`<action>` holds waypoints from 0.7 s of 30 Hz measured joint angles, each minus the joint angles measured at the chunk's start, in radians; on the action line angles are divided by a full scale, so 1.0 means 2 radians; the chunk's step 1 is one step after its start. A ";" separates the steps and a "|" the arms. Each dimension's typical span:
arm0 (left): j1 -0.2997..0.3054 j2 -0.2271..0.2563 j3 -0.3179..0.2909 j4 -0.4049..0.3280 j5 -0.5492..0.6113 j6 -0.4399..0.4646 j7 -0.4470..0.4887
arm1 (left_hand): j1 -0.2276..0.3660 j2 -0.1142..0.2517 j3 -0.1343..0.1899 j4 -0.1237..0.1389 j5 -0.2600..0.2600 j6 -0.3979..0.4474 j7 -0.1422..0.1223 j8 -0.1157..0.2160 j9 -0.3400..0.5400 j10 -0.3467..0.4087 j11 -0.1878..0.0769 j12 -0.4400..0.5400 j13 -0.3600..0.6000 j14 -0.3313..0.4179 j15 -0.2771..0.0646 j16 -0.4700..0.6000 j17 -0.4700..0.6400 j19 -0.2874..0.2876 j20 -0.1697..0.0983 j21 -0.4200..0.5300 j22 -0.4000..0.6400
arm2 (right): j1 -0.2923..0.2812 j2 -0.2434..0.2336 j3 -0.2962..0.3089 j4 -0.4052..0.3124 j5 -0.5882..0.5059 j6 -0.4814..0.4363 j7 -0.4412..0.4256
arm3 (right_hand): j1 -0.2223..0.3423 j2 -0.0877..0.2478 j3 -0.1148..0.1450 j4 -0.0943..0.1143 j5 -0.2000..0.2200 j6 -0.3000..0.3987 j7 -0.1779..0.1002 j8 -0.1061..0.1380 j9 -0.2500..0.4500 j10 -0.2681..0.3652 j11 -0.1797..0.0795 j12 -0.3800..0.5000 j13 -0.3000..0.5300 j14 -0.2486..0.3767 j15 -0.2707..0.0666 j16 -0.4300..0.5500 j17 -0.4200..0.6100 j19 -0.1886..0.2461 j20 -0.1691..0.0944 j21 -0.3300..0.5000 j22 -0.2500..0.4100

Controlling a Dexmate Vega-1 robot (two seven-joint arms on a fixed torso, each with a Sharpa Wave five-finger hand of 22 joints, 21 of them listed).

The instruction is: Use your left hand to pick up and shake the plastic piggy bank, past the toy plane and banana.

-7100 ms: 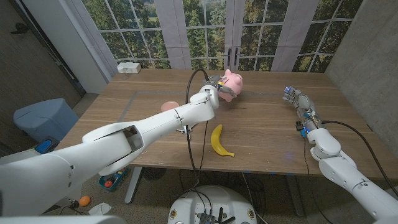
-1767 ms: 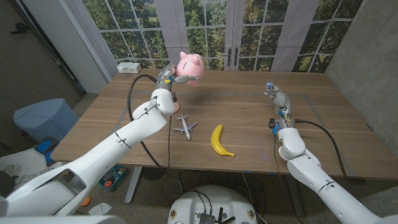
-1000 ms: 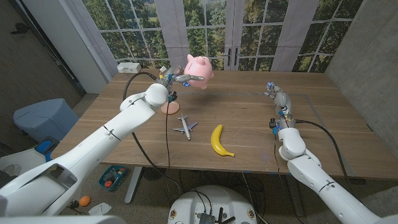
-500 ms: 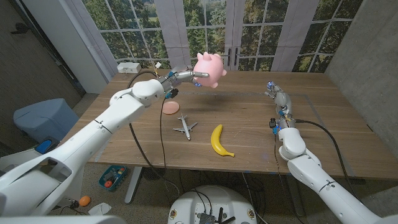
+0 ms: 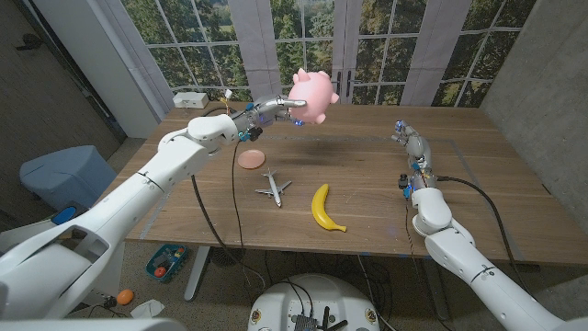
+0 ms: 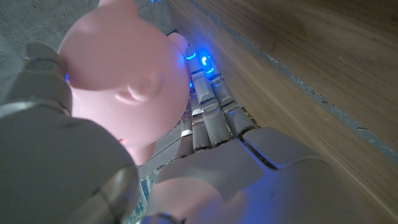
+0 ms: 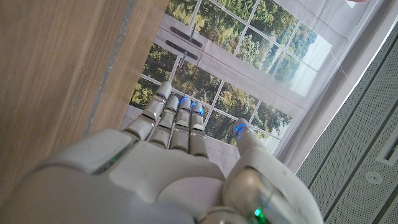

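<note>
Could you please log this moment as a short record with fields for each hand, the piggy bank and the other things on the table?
left hand: grips the pink piggy bank, arm stretched out
piggy bank: in the air above the table's far side
right hand: holds nothing, fingers partly bent, over the table's right part
toy plane: on the table, left of the banana
pink disc: on the table, beyond the plane
</note>
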 measured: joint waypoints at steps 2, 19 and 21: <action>-0.002 0.003 0.004 0.000 0.000 0.003 0.003 | 0.000 0.000 0.000 0.000 0.000 0.000 0.000 0.000 0.000 0.000 0.000 -0.001 0.000 0.000 0.000 -0.002 0.001 0.000 0.000 0.004 -0.001 | 0.001 0.001 -0.001 0.001 0.000 0.000 0.000 | 0.000 0.000 0.000 0.000 0.000 0.000 0.000 0.000 0.000 0.000 0.000 0.000 0.000 0.000 0.000 0.000 0.000 0.000 0.000 0.000 0.000; -0.009 0.019 0.037 -0.068 0.102 0.123 0.130 | 0.005 0.005 0.000 0.000 0.002 0.000 0.000 0.001 0.000 0.000 0.000 -0.005 0.002 0.000 0.000 -0.004 0.001 0.000 0.000 0.008 -0.002 | 0.008 0.004 -0.005 0.008 0.002 -0.002 0.001 | 0.000 0.000 0.000 0.000 0.000 0.000 0.000 0.000 0.000 0.000 0.000 0.000 0.000 0.000 0.000 -0.004 0.000 0.000 0.000 -0.004 0.000; -0.006 0.012 0.041 -0.080 0.123 0.154 0.163 | 0.005 0.005 -0.001 0.000 0.002 0.000 0.000 0.001 0.000 0.000 0.000 -0.005 0.002 0.000 0.000 -0.004 0.001 0.000 0.000 0.011 -0.002 | 0.010 0.004 -0.006 0.009 0.002 -0.003 0.001 | 0.000 0.000 0.000 0.000 0.000 0.000 0.000 0.000 0.000 0.000 0.000 0.000 0.000 0.000 0.000 -0.004 0.000 0.000 0.000 -0.004 0.000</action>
